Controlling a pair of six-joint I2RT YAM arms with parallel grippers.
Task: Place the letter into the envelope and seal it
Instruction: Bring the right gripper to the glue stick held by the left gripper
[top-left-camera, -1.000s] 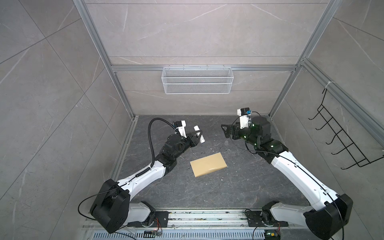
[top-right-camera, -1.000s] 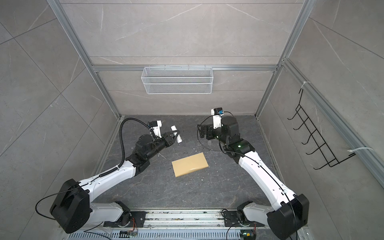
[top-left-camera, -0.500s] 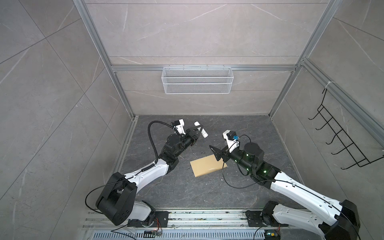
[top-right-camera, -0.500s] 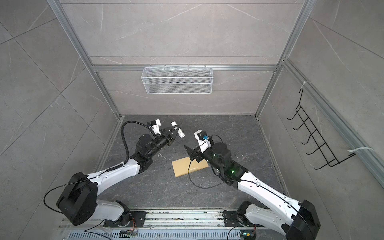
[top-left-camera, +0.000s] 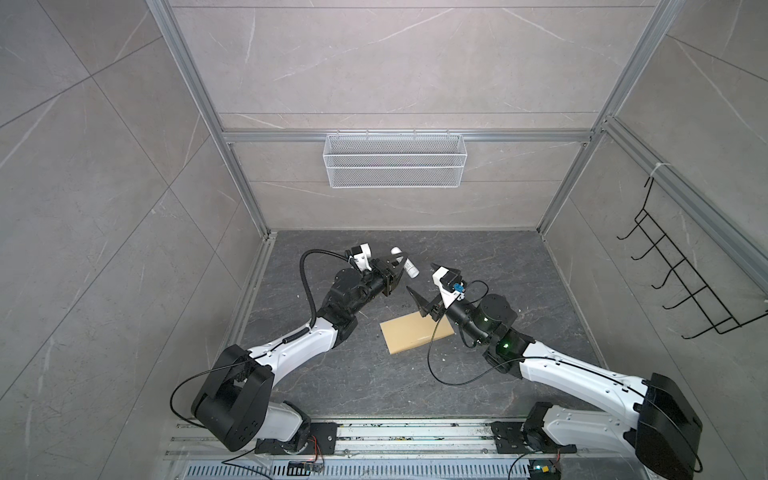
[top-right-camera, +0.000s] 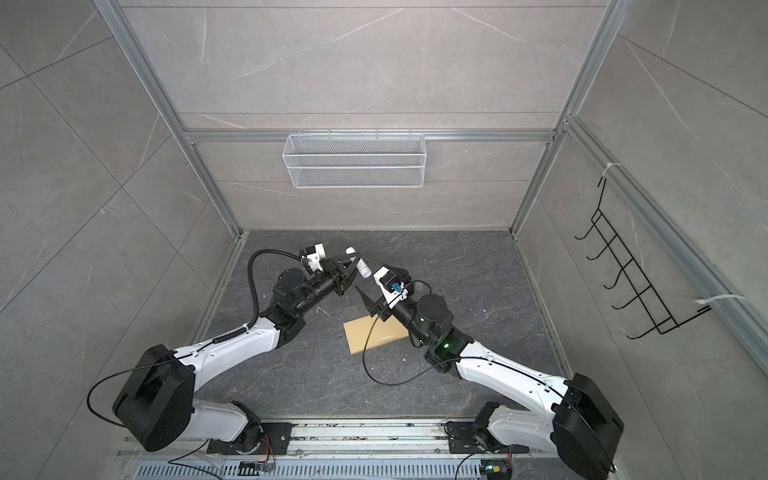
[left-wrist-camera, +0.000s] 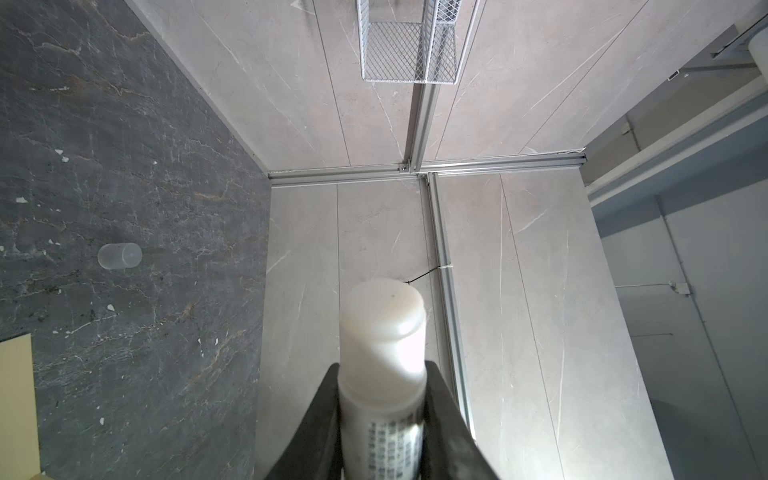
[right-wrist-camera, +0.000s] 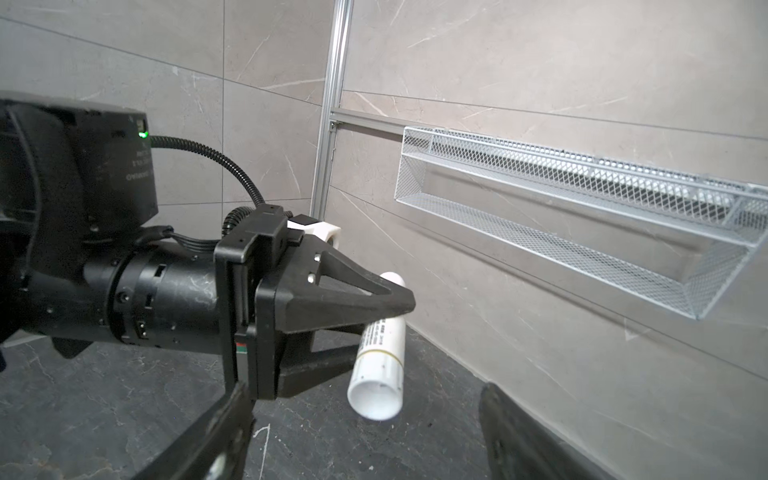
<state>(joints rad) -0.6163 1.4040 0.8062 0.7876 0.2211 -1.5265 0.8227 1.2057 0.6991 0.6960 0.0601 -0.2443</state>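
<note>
Left gripper (top-left-camera: 398, 266) grasps a white glue stick (top-left-camera: 409, 269); the right gripper (top-left-camera: 420, 276) stands spread wide just beside it.
The stick is held off the dark stone floor (top-left-camera: 490, 266), its base toward the right gripper's parted jaws. The manila envelope (top-left-camera: 409, 334) lies flat on the floor between the arms, partly hidden behind the right wrist. A translucent cap (left-wrist-camera: 119, 255) rests on the floor, apart.

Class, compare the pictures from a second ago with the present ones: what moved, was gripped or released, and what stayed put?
The right gripper swung leftward and slightly forward as its arm dropped low; it now sits, jaws open, beside the glue stick. Nothing was grasped or released. The left gripper kept its hold on the glue stick, barely shifting, and the envelope lies unmoved.
</note>
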